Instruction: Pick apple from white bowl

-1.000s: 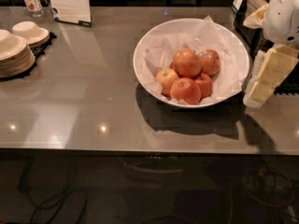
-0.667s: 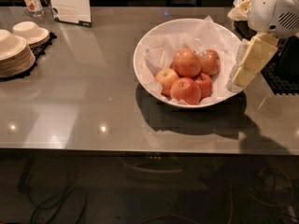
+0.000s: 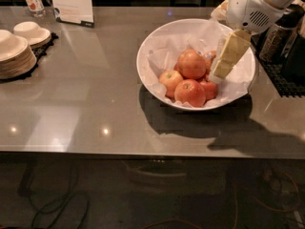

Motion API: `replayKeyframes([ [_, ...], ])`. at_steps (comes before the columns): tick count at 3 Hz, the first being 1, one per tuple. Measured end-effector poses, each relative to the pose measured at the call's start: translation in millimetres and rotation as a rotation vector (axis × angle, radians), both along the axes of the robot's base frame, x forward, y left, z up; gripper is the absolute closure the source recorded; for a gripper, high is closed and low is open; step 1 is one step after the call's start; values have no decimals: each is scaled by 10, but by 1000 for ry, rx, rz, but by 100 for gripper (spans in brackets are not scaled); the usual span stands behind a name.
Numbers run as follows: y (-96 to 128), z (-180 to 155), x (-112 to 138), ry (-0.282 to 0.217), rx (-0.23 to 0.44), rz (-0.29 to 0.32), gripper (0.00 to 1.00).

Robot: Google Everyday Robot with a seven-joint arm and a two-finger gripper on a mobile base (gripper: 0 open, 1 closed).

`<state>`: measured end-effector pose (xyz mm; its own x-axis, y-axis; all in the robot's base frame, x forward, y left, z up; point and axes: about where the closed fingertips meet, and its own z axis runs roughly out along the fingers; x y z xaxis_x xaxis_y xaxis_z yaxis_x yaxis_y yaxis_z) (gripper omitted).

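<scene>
While the gripper [image 3: 218, 75] hangs at the end of a white arm [image 3: 255, 6] reaching in from the upper right of the frame, its yellowish tip slants down into the right side of the white bowl [image 3: 147, 56]. The gripper is open. The tip sits just right of the apple [image 3: 191, 63], very near it, though contact is unclear. That apple lies on top of the pile at the middle of the bowl, on crinkled white paper [image 3: 167, 42]. A paler apple [image 3: 170, 80] lies lower left of it, a red-orange apple [image 3: 189, 93] in front, and a small dark red apple [image 3: 209, 89] below the gripper tip. The bowl stands right of centre on the grey surface [image 3: 95, 104]. At the left edge are stacked plates [image 3: 14, 58] and small bowls [image 3: 31, 32]. A sign card [image 3: 71, 1] stands at the upper left.
</scene>
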<state>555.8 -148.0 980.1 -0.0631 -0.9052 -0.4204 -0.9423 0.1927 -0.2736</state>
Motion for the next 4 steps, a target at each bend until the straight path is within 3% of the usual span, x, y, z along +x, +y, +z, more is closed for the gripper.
replayKeyframes([
  [2,-15,-43,45,0,18,-13,0],
  [4,236,-217,500,13,135,32,0],
])
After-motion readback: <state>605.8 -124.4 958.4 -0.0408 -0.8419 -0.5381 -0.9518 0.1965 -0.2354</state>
